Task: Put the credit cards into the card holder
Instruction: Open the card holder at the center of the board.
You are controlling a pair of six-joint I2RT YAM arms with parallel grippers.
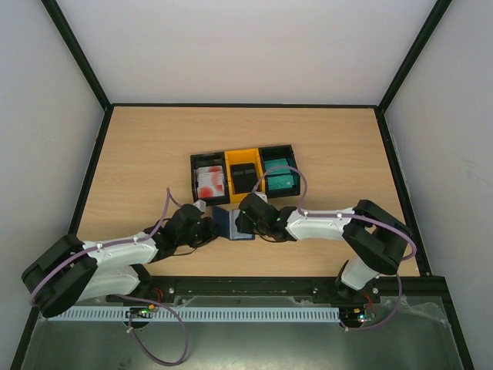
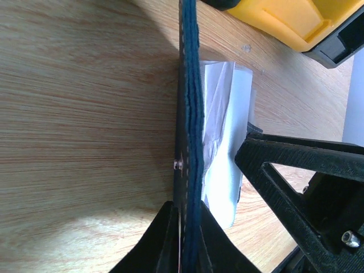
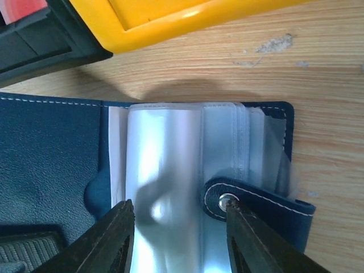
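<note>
Top view, reading from 9 o'clock to 3 o'clock.

The left gripper point(image 1: 206, 224) lies low over the table point(image 1: 139, 154) and reaches in from 8 o'clock. In its wrist view we see its fingers point(image 2: 165, 239) pinched almost together on the navy cover point(image 2: 190, 114), which shows edge-on. The left jaws are closed on that cover.

The card holder point(image 1: 231, 223) sits near the front middle of the table, between the two grippers and at 6 o'clock of the yellow bin point(image 1: 245, 152). It is open. The clear sleeves point(image 3: 170, 148) are exposed, and the snap tab point(image 3: 256, 199) lies across them on the 3 o'clock side in the right wrist view.

The right gripper point(image 1: 248, 219) comes in from 4 o'clock. Its jaws are part open, with its fingers point(image 3: 108, 244) straddling the clear sleeves. One finger is just beside the tab's metal stud. We cannot tell whether they touch. Nothing is clamped between these jaws.

A row of three bins stands at 12 o'clock of the holder:
- The left-hand black bin point(image 1: 208, 156) holds white-and-red cards point(image 1: 209, 181).
- The yellow bin holds black cards point(image 1: 244, 177).
- The right-hand black bin point(image 1: 277, 149) holds teal cards point(image 1: 279, 179).

We see no card in the sleeves.
</note>
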